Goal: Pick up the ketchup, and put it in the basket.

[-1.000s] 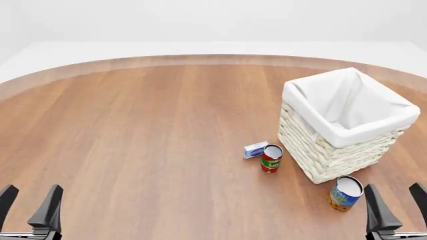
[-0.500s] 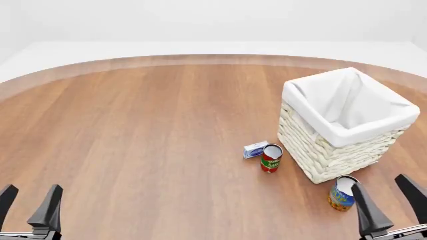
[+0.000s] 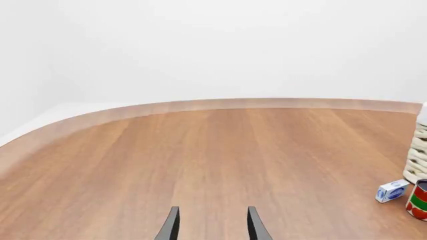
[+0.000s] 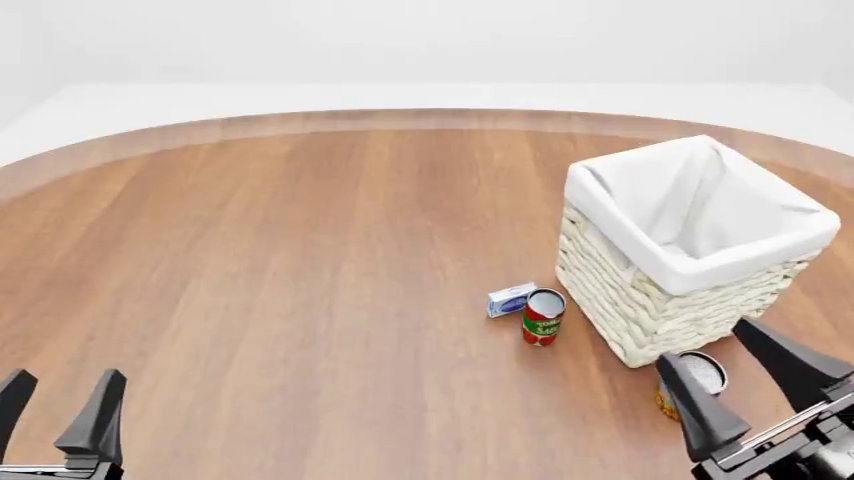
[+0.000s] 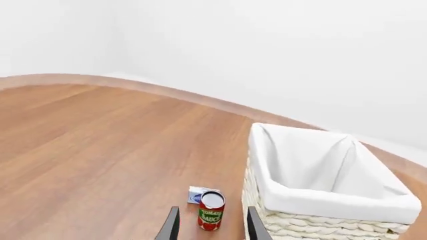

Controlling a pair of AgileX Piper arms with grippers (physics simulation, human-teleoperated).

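Setting: simulated tabletop test scene, not a lived-in room. Evidence: a broad round-edged wooden table (image 4: 267,280) with uniform plank grain, ringed by a plain white floor and blank white walls without doors, windows or furniture; flat, even lighting with soft rendered shadows. Contents: a wicker basket (image 4: 667,300) with white lining, a red-and-green can (image 4: 542,316), a small blue-and-white box (image 4: 510,299), loosely set out as grocery props

Two cans (image 4: 542,317) (image 4: 690,382), one basket (image 4: 694,262), one small box (image 4: 510,299).
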